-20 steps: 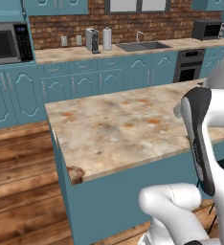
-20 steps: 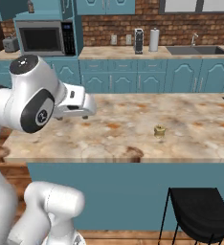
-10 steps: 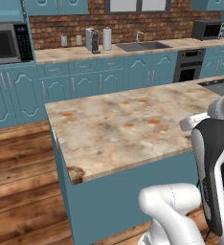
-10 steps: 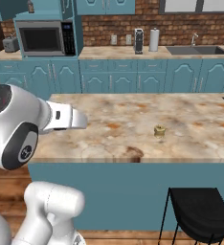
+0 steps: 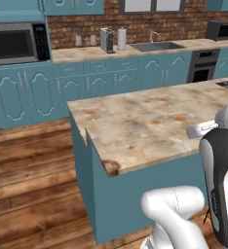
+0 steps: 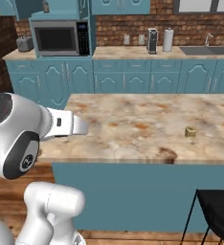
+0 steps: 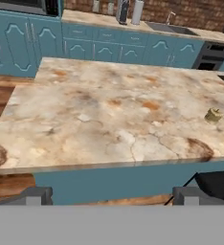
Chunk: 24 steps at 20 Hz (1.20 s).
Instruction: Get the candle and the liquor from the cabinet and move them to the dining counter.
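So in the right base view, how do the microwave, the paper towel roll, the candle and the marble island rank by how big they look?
1. Dining counter, by far the largest.
2. Microwave.
3. Paper towel roll.
4. Candle, the smallest.
The roll stands much farther from the camera than the candle, so its real lead is likely greater.

Home kitchen, rendered.
Teal cabinets point(image 6: 109, 76), built-in microwave point(image 6: 60, 39), sink point(image 5: 156, 46), oven point(image 5: 202, 69), brick backsplash point(image 6: 128, 26), marble island surface point(image 7: 109, 115), wooden floor point(image 5: 28, 180).

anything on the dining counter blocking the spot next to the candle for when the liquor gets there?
Nothing visible. The candle sits alone on the dining counter, with bare marble all around it. The liquor's own location can't be told.
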### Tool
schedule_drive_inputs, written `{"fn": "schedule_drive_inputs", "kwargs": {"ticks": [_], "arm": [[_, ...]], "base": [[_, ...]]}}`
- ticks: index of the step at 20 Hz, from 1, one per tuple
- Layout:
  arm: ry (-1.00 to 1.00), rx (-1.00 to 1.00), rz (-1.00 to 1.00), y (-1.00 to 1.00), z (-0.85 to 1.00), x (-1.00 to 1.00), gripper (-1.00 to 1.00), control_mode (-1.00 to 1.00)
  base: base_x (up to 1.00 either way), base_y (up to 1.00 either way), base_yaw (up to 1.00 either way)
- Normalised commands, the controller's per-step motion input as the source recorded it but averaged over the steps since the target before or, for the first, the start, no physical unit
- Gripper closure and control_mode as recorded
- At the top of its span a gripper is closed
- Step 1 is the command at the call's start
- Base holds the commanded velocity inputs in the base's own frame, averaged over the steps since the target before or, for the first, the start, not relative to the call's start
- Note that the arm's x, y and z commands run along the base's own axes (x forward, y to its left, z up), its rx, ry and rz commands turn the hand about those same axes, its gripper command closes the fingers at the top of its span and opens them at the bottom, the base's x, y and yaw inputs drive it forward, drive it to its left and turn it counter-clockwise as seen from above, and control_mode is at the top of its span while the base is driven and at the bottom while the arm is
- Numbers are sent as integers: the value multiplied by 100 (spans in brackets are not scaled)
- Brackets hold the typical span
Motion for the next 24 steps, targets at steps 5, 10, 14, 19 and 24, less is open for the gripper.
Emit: {"fn": "schedule_drive_inputs", "kwargs": {"ticks": [5,10,14,19,24], "arm": [[0,0,0,0,0,0,-100,100],[0,0,0,0,0,0,-100,100],[0,0,0,0,0,0,-100,100],[0,0,0,0,0,0,-100,100],[0,0,0,0,0,0,-100,100]], "base": [[-6,100,7],[0,100,5],[4,100,3],[22,100,2],[68,100,2]]}}
